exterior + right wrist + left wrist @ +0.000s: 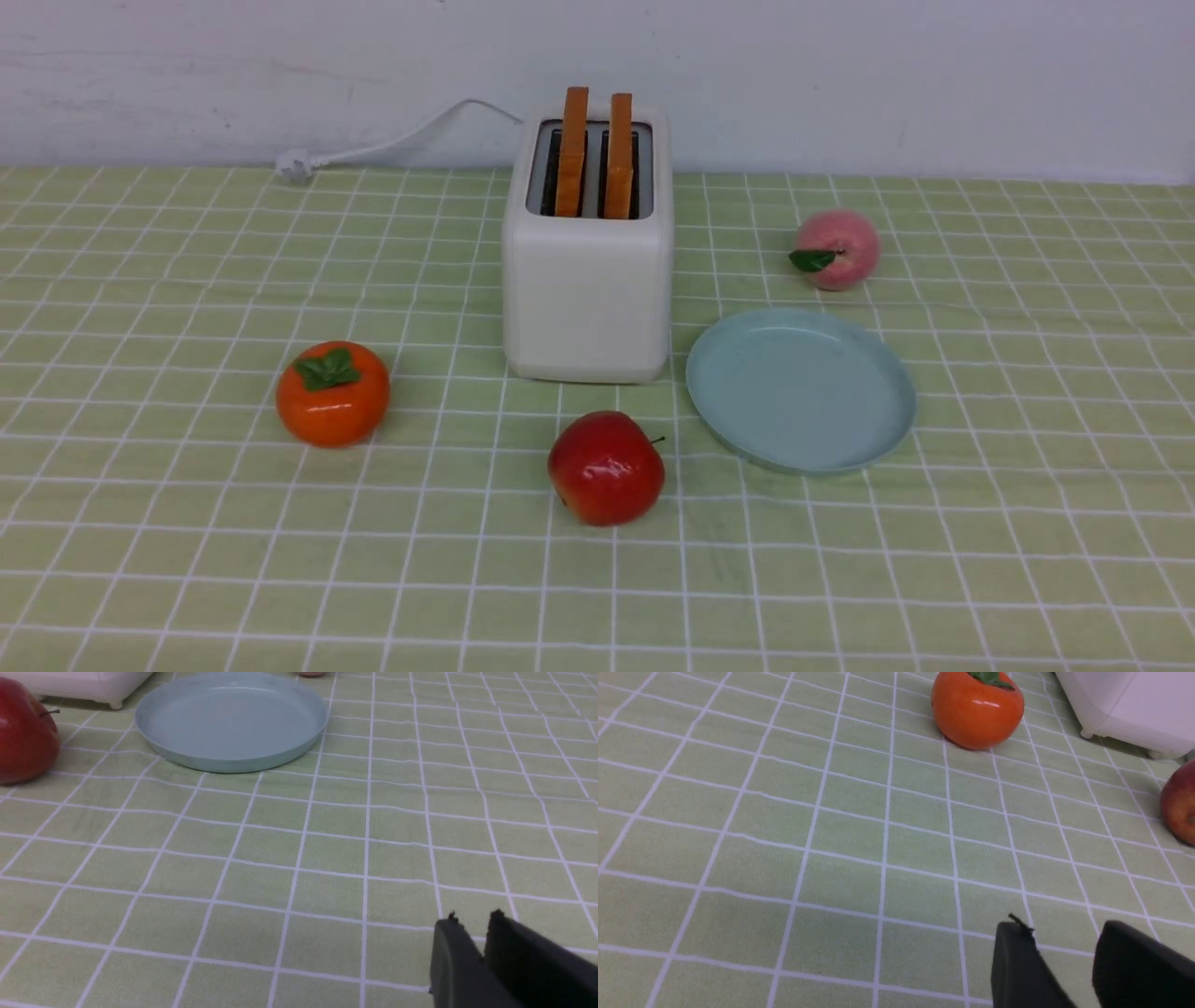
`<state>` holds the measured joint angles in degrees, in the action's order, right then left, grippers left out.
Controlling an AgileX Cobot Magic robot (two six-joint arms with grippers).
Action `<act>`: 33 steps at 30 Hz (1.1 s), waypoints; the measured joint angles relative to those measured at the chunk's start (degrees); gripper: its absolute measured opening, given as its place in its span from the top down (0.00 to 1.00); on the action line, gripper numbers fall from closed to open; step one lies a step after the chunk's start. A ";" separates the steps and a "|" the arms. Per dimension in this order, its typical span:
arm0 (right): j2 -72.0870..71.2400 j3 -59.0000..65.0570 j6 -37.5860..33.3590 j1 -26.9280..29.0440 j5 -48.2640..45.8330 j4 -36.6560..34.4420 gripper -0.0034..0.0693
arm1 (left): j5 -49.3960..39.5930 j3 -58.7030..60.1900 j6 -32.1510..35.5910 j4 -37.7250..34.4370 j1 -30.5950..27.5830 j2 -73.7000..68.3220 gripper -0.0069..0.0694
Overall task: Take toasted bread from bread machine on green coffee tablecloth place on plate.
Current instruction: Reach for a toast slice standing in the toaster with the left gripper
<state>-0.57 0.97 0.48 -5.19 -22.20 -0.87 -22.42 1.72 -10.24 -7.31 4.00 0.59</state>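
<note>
The white bread machine [588, 289] stands at the middle back of the green coffee tablecloth [187, 560]. Two slices of toasted bread [571, 149] [620, 154] stand upright in its slots, side by side. The pale blue-green plate [801, 387] lies bare just right of it and also shows in the right wrist view as the plate [231, 723]. Neither arm shows in the front view. My left gripper [1064, 928] is open over bare cloth, holding nothing. My right gripper [474, 918] hovers over cloth short of the plate, its jaws a narrow gap apart and empty.
An orange persimmon [332, 394] sits front left of the toaster, a red apple [606, 467] directly in front of it, and a pink peach [837, 248] behind the plate. The white power cord [392, 140] trails back left along the wall.
</note>
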 joint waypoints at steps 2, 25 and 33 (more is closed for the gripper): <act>0.00 0.00 0.00 0.00 0.00 0.00 0.80 | 0.00 0.00 0.00 0.00 0.00 0.00 0.60; 0.00 0.00 0.00 0.00 0.00 0.00 0.80 | 7.89 0.00 -1.34 -9.83 0.00 0.00 0.60; 0.00 0.00 0.00 0.00 0.00 0.00 0.80 | 17.00 0.00 -1.48 -23.44 0.00 0.00 0.60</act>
<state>-0.57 0.97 0.48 -5.19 -22.20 -0.87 -5.43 1.72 -11.71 -30.74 4.00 0.59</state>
